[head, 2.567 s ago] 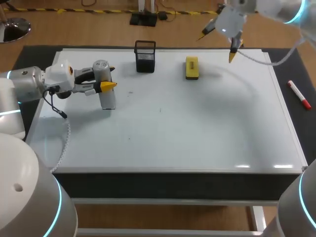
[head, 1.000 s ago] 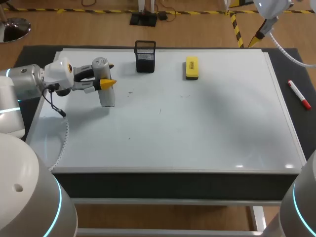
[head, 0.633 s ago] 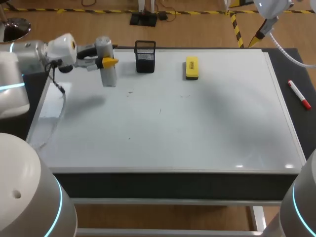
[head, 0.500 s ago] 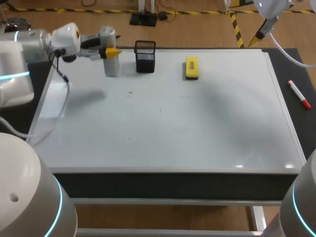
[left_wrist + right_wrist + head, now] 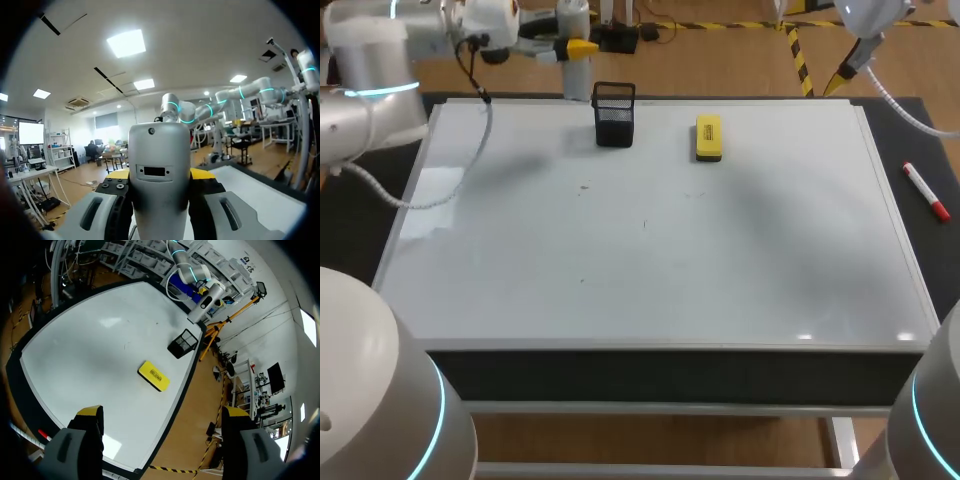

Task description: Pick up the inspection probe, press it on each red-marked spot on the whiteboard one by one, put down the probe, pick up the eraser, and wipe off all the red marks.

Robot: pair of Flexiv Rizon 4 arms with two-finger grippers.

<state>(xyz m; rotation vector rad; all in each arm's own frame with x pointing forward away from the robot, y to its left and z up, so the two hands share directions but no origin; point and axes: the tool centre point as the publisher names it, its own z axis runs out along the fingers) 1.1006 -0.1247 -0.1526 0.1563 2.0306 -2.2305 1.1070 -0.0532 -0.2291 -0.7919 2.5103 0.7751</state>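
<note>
One mesh holder [image 5: 614, 118] on whiteboard [image 5: 650, 260], probe [image 5: 577, 78] gripped in left claw [image 5: 574, 45]

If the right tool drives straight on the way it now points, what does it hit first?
Most likely the eraser, or the bare whiteboard just beside it. Nothing shows between them and the right tool, though depth is hard to judge.
</note>
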